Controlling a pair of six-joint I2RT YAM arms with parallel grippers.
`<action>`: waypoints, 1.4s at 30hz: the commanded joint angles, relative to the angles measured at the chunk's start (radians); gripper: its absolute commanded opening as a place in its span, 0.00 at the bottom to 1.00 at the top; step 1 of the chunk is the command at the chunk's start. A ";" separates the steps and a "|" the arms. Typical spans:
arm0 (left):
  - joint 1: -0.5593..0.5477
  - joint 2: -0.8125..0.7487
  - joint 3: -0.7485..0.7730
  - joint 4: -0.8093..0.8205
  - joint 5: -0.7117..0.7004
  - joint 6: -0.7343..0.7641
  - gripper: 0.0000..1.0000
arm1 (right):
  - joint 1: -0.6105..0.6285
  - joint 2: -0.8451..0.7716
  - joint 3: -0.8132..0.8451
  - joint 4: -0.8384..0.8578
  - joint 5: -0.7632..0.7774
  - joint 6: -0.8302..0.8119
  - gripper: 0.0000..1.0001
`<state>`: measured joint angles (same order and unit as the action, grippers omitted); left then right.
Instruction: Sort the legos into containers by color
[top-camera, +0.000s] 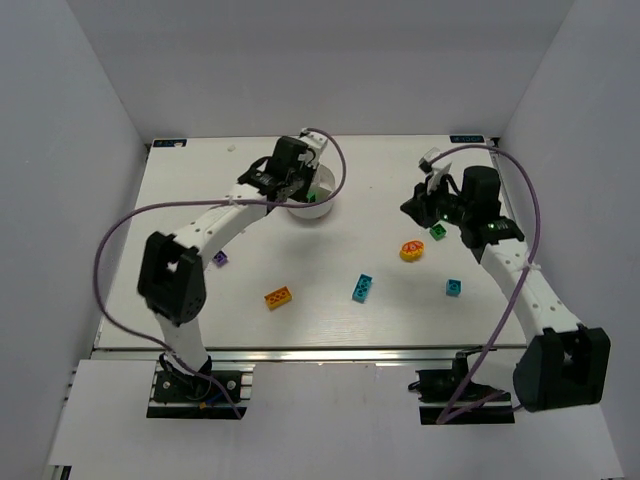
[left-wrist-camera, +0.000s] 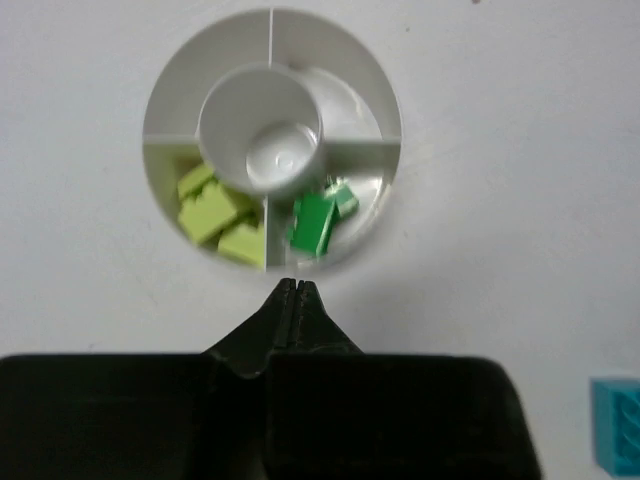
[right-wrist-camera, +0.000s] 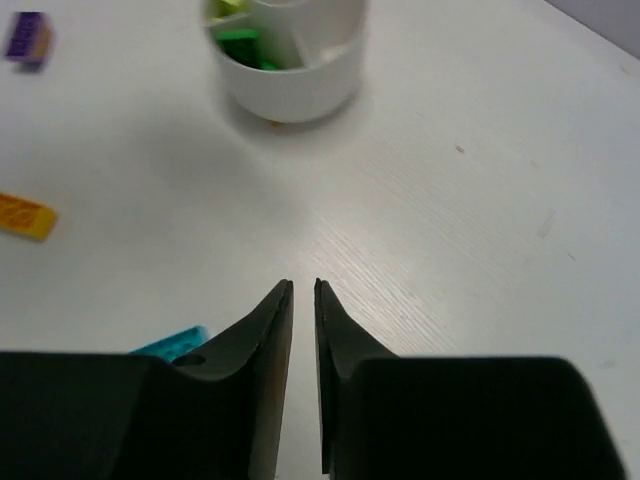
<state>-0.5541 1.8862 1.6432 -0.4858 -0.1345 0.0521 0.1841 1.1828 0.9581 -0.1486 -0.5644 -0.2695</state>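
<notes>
Legos on the loose, so which one should the robot go for? Lime bricks (left-wrist-camera: 215, 215) and green bricks (left-wrist-camera: 315, 222) sit in two neighbouring wedges of the white bowl (left-wrist-camera: 385, 110). Everything else lies out on the table (top-camera: 200, 170).

Reply: Probably the lone green brick (top-camera: 438, 232), well to the right of the bowl. The right gripper (right-wrist-camera: 302, 288) hangs near it but points at the bowl. That puts the brick behind its fingers, and it doesn't show in that wrist view. It'd need to back up or turn round. Its fingers are a crack apart with nothing between them.

OP: And the left gripper (left-wrist-camera: 295, 285)?

Reply: It's right over the bowl's rim, fingers pressed together, empty. That arm is closer to the purple brick (top-camera: 220, 259) and the orange brick (top-camera: 278, 297), both nearer the arm bases than the bowl. The orange one lies slanted, its long axis rising to the right in the top view, so a pinch across its narrow width looks best.

OP: Materials?

Reply: Hard glossy plastic, studded tops, flat sides, so they should pinch easily. The round yellow-orange piece (top-camera: 411, 250), right of the bowl, has no flat sides and looks slippier. Two cyan bricks (top-camera: 362, 287) lie nearer the arm bases than the bowl too. The bowl is smooth, with a round hub and thin dividers.
</notes>
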 joint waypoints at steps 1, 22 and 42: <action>0.010 -0.319 -0.181 0.117 0.015 -0.193 0.00 | -0.067 0.109 0.066 -0.037 0.248 0.170 0.16; -0.001 -0.934 -0.780 0.150 -0.071 -0.167 0.84 | -0.160 0.718 0.539 -0.442 0.514 -0.227 0.74; -0.001 -0.929 -0.784 0.151 -0.073 -0.161 0.85 | -0.167 0.830 0.525 -0.506 0.448 -0.293 0.59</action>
<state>-0.5522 0.9657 0.8566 -0.3504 -0.1959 -0.1162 0.0257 2.0090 1.4700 -0.6567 -0.1112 -0.5476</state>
